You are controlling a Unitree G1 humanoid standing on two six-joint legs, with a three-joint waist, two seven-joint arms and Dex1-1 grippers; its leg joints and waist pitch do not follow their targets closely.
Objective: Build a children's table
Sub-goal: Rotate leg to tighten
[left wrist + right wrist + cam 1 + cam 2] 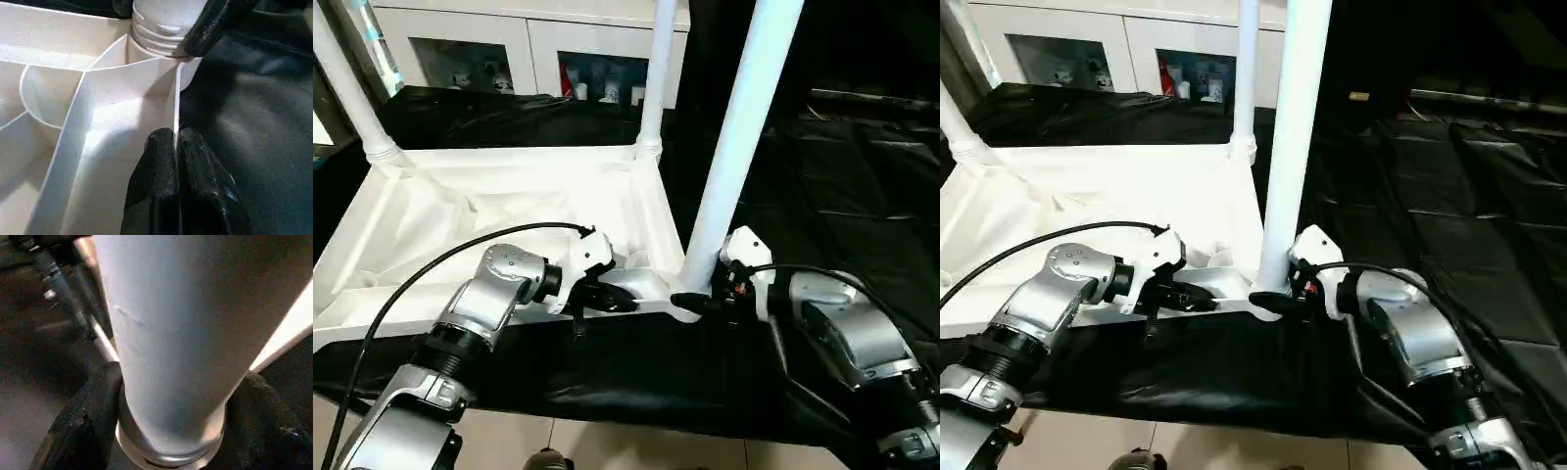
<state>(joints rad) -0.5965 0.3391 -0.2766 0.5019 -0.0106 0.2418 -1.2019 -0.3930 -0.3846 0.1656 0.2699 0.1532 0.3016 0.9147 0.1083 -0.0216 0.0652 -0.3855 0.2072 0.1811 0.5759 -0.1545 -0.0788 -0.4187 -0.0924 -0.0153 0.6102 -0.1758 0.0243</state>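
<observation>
The upturned tabletop (pixel 509 220) lay on the black cloth (pixel 842 176), its near rim pinched by the left gripper (pixel 175 161), while the right gripper (pixel 171 431) straddled the base of the near leg (pixel 734 137). That leg leaned and seemed only partly seated, so a loose hold could let it tip out. The right wrist view showed fingers (pixel 83 426) flanking the leg; the left wrist view showed its ribbed collar at the corner socket (pixel 161 34).

Frame centre: near leg (pixel 734 137) upright in corner socket, right gripper (pixel 697 302) fingers either side of its base
Lower centre: left gripper (pixel 607 299) pinched on tabletop (pixel 460 220) rim wall
Upper left, upper centre: two more legs (pixel 651 78) standing
Right half: black sheet (pixel 862 186), right arm over its lower part
Top edge: cabinet (pixel 529 39) behind
</observation>
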